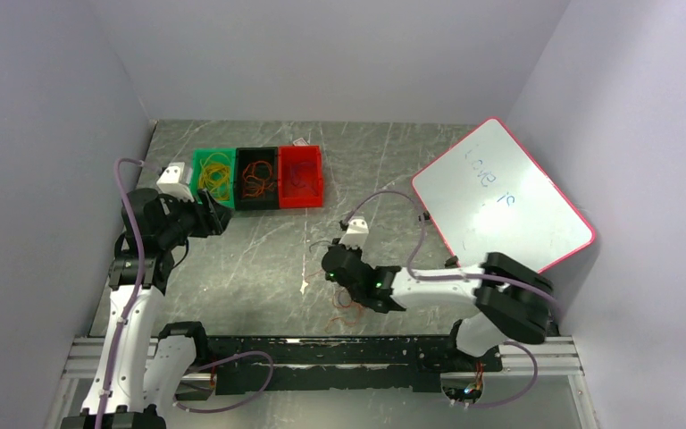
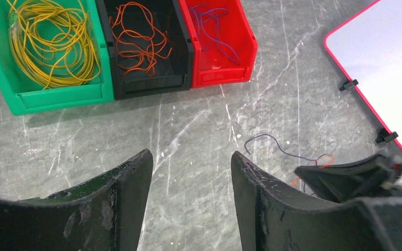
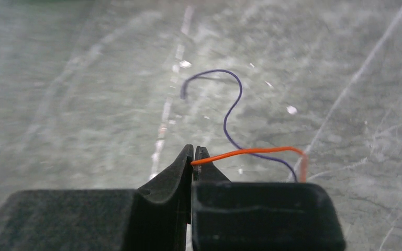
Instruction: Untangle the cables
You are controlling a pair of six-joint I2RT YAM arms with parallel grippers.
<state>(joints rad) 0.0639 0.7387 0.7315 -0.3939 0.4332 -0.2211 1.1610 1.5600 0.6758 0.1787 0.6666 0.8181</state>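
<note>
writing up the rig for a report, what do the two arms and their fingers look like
The left arm and right arm have white links and black joint housings, with a white block near each wrist. A lilac hose loops along each. Small green lights show on the right arm. The fingers are black, broad-based, tapering to tips; the left pair is scuffed with pale scratches.

A grey marbled counter (image 1: pixel 259 259) carries three open plastic bins side by side, touching, at its far left: a green bin (image 2: pixel 57 97), a black bin (image 2: pixel 149 83), a red bin (image 2: pixel 222 76). A red-framed whiteboard (image 1: pixel 500 197) with faint blue writing sits angled at the right.
</note>
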